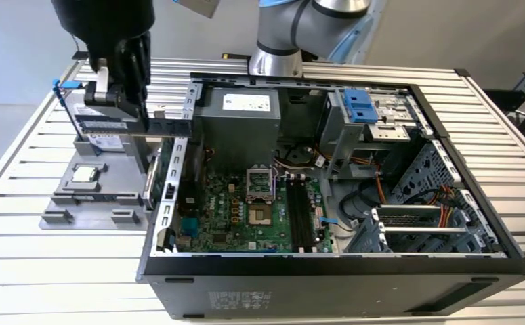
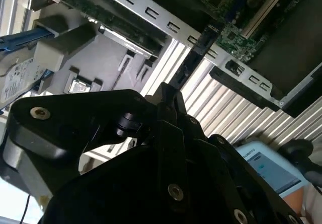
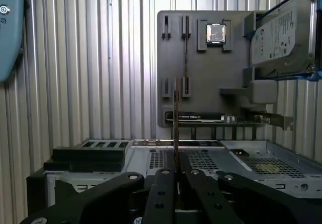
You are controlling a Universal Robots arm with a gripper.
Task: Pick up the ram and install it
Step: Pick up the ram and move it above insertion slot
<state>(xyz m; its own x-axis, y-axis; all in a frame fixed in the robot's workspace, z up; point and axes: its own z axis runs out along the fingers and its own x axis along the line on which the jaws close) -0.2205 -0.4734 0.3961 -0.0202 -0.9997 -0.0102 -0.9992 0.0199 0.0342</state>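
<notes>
The black tool [image 3: 176,172] grips the ram [image 3: 176,114] edge-on between its narrowly set fingers, holding it high above the gray parts holder [image 3: 201,83] on the slatted tabletop [image 3: 100,58], beside the open computer case [image 1: 334,271].

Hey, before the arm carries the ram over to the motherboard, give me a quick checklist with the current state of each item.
1. Ram gripped: ok, it sits edge-on between the fingers of the gripper.
2. Ram off the grey holder: looks ok, it hangs above the holder in the exterior view.
3. Memory slots empty: ok.
4. Ram over the slots: not ok, it is beyond the case, at the exterior view's left.
5. Slot latches open: cannot tell.
</notes>
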